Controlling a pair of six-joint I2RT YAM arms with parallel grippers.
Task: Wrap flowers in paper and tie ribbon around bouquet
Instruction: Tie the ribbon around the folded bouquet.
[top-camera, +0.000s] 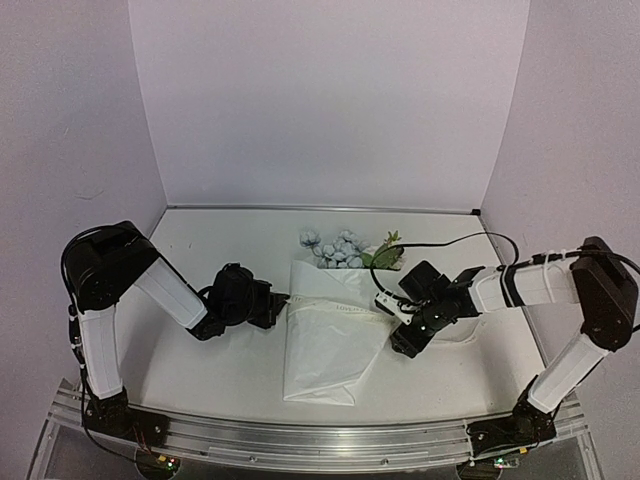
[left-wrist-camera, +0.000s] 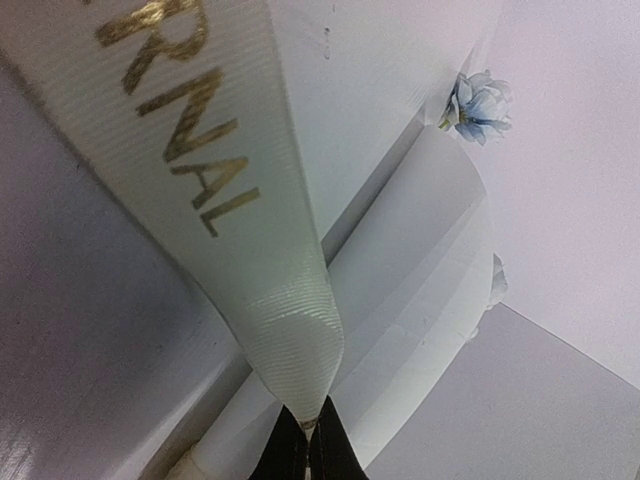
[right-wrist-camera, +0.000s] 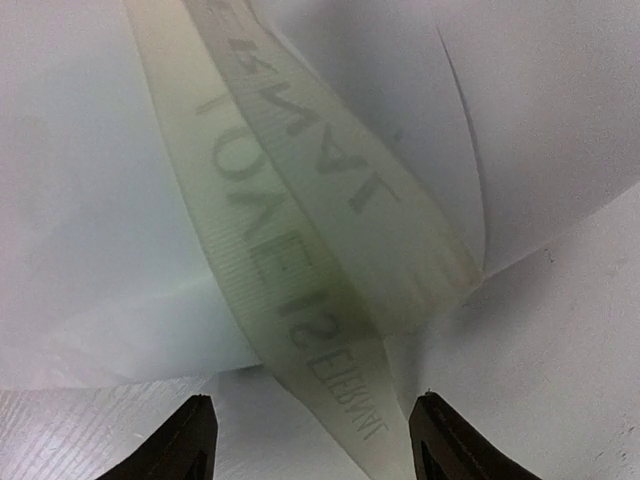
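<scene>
Counts: 1 sheet of thin white paper (top-camera: 325, 350), wrapped into a bundle and lying mid-counter on the white counter (top-camera: 200, 370). 1 bunch of pale blue-white flowers w/ green leaves (top-camera: 338, 250) sticks out at the bundle's far end. Blooms are too small to count from the top view; L wrist view shows 1 clearly (left-wrist-camera: 478, 100). 1 cream ribbed ribbon w/ printed lettering (left-wrist-camera: 225, 200) crosses the bundle's middle. 2 arms, one each side of the bundle.

L jaws: pressed together, pinching the ribbon at the very tips, at the paper's L edge.

R jaws: spread wide at the paper's R edge, holding nothing. Ribbon (right-wrist-camera: 300, 260) lies on the paper in 2 overlapping bands and runs down btw the fingers (right-wrist-camera: 190, 445). It appears to touch neither.
</scene>
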